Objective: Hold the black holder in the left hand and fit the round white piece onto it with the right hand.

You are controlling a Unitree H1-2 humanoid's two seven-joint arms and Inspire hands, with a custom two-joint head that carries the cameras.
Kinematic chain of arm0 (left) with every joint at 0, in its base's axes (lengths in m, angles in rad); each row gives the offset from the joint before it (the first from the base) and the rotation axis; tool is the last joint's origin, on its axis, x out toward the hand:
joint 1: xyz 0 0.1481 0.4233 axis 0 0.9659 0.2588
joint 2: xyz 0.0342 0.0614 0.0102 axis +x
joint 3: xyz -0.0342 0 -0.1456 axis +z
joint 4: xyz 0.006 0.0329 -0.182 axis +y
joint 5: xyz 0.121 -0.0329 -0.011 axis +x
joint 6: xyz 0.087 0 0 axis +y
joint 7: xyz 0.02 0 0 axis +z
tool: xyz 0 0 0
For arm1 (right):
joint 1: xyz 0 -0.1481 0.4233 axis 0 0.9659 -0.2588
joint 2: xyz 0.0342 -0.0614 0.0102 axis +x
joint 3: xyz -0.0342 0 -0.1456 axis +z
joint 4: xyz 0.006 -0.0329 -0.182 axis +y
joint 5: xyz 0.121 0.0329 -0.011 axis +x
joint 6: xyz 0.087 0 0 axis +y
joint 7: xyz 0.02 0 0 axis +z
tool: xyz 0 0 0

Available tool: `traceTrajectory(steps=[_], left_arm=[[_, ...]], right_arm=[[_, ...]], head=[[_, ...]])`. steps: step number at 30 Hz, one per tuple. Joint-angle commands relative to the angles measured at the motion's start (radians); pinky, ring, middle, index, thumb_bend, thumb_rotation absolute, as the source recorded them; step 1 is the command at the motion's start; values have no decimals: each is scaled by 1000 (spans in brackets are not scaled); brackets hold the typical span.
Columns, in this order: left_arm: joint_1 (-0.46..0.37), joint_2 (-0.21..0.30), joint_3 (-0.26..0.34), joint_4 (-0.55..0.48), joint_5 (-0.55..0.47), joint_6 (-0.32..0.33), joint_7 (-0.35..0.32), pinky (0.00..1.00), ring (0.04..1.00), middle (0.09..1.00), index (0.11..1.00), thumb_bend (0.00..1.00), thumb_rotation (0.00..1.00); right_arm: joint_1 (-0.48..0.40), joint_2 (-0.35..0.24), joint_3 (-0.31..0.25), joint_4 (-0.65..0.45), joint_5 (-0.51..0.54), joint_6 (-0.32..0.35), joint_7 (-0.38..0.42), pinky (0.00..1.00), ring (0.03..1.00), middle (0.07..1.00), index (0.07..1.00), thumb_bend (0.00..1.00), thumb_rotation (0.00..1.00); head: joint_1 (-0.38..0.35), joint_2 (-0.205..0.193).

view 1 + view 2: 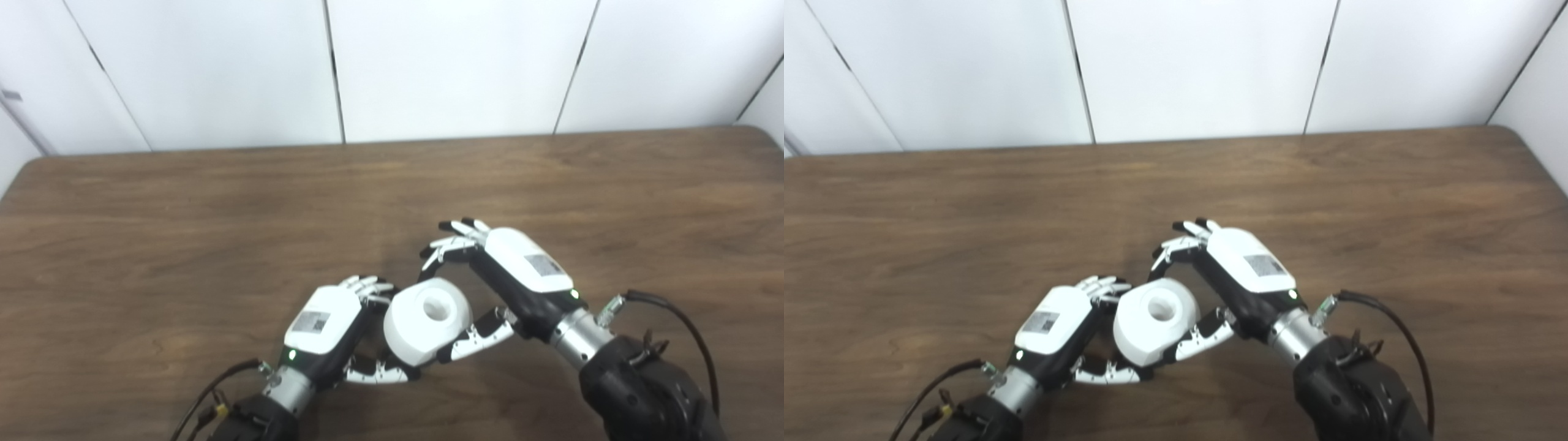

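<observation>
The round white piece (427, 327), a thick roll with a centre hole facing up, hangs just above the table between my two hands. My right hand (497, 277) brackets it: the thumb lies against its lower right side and the fingers (454, 240) arch over its far edge. My left hand (335, 327) is curled at the roll's left edge, thumb stretched underneath. Only a dark sliver of the black holder (392, 290) shows between the left fingers and the roll; the rest is hidden behind the roll.
The brown wooden table (184, 214) runs wide to both sides and back to a white panelled wall (429, 61). Black cables (680, 315) trail from both wrists near the front edge.
</observation>
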Motion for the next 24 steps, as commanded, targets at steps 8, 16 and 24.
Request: traceTrajectory(steps=[8,16,24], left_arm=[[18,5,-27,20,33,33,-73,877,870,808,487,521,51],[19,0,-31,9,33,43,-82,882,871,808,487,521,51],[17,-3,-41,-2,32,61,-91,888,875,811,487,521,51]], right_arm=[[3,11,17,-8,-51,-77,-18,1000,938,779,482,524,135],[18,26,20,6,-63,-109,-31,987,932,778,482,524,136],[31,45,17,38,-56,-136,-60,954,924,774,482,525,136]], head=[[-6,6],[-5,9],[-1,11]])
